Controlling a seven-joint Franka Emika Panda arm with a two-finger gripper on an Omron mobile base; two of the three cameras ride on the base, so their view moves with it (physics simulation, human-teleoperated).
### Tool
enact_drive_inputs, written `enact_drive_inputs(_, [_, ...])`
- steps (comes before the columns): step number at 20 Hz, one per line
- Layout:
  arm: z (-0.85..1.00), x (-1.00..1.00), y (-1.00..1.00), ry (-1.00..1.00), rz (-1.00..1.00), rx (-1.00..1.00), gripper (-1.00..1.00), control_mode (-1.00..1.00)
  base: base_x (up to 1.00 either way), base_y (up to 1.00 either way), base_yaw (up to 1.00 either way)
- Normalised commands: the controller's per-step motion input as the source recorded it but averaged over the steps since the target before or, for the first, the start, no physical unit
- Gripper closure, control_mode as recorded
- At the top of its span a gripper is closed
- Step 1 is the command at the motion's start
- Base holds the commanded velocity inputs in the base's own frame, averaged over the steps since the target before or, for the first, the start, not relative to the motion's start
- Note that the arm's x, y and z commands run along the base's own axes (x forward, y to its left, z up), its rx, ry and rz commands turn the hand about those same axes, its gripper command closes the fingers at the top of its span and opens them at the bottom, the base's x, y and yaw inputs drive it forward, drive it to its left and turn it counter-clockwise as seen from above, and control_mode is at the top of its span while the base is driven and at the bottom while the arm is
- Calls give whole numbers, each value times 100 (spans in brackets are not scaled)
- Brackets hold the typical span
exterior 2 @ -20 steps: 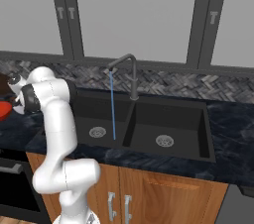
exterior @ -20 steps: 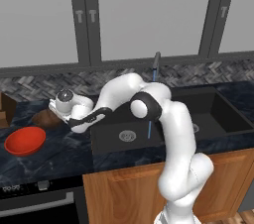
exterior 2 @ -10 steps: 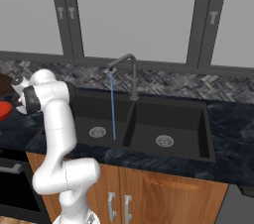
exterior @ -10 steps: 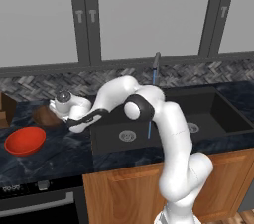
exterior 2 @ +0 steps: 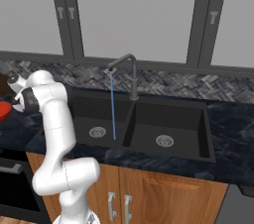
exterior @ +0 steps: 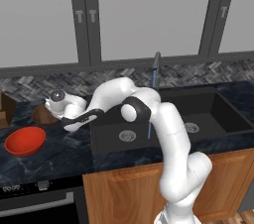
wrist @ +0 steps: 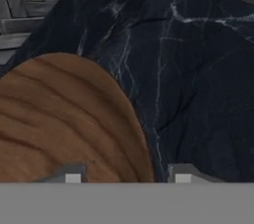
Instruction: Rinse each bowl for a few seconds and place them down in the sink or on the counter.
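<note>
Kitchen worktop with double-basin sink (exterior: pixel 208 119) set into dark marbled counter (exterior: pixel 59 153). Thin blue stream of water falling from dark faucet (exterior 2: pixel 130 69) into left basin, landing beside round silver drain (exterior 2: pixel 97 132); second drain (exterior 2: pixel 164 140) in right basin. Both basins otherwise holding nothing visible.

Red bowl (exterior: pixel 25 140) upright on counter left of sink, interior showing no contents. Wooden bowl (wrist: pixel 59 124) on counter farther back, near herringbone backsplash (exterior: pixel 30 86), partly hidden behind robot hand in left base view. Two bowls apart, not touching.

Gripper (wrist: pixel 126 173) reaching out over counter left of sink, directly above wooden bowl. Fingertips (wrist: pixel 181 172) parted to a moderate gap, straddling right-hand edge of bowl as seen from hand view: one tip over wood-grained surface, other over bare stone. Contact between tips and bowl rim not discernible; cannot tell whether bowl is gripped or merely sits between the jaws. Bowl interior partly hidden by close framing.

Grey cabinet doors (exterior 2: pixel 149 15) above backsplash; wooden cabinet fronts (exterior: pixel 134 193) below counter.
</note>
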Motion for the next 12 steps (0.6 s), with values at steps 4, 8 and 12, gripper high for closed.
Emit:
enact_drive_inputs(4, [27, 0, -10, 0, 0, 7, -100, -100, 0, 0, 0])
enact_drive_inputs(8, [29, -11, -6, 0, 0, 8, -100, -100, 0, 0, 0])
enact_drive_inputs(12, [27, -32, -4, -1, 1, 8, -100, -100, 0, 0, 0])
